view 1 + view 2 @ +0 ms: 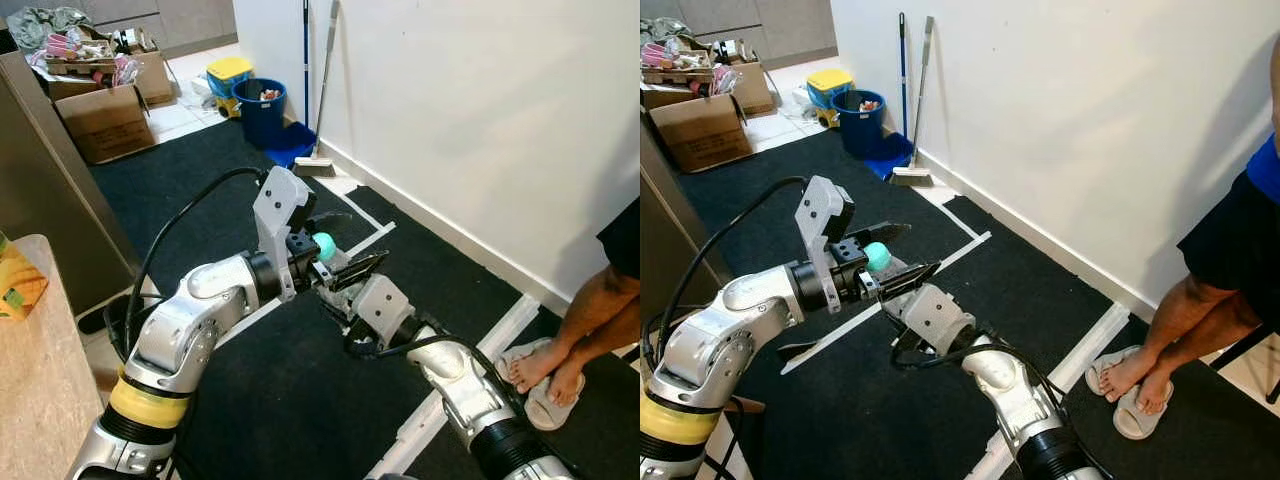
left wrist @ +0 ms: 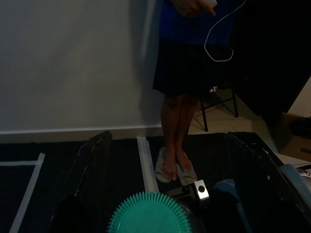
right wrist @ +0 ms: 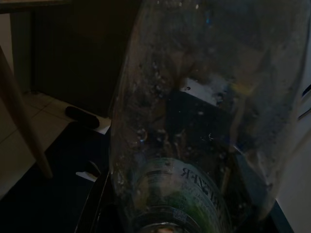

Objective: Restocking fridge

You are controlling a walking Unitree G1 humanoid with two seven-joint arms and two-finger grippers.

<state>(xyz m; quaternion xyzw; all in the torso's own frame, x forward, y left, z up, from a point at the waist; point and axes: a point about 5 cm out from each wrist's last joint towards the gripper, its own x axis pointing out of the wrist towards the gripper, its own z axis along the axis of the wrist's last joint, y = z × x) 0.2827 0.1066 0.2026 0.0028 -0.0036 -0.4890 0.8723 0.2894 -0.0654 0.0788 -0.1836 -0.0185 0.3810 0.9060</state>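
Note:
A clear plastic bottle [image 3: 194, 97] with a teal ribbed cap [image 1: 323, 243] is held out in front of me, above the black floor mat. My right gripper [image 1: 898, 298] is shut on the bottle's body from below; the right wrist view looks along it from close up. My left gripper [image 1: 367, 236] is at the cap end, its two black fingers [image 2: 92, 160] spread wide on either side. The cap [image 2: 146, 213] sits near the left palm and the fingers do not touch it.
A person [image 1: 1230, 250] in slippers [image 1: 1130, 395] stands by the white wall on my right. White tape lines [image 1: 500, 340] cross the mat. A broom [image 1: 318, 100], a blue bucket [image 1: 262, 108] and cardboard boxes [image 1: 105, 120] stand at the back. A counter [image 1: 40, 380] is at my left.

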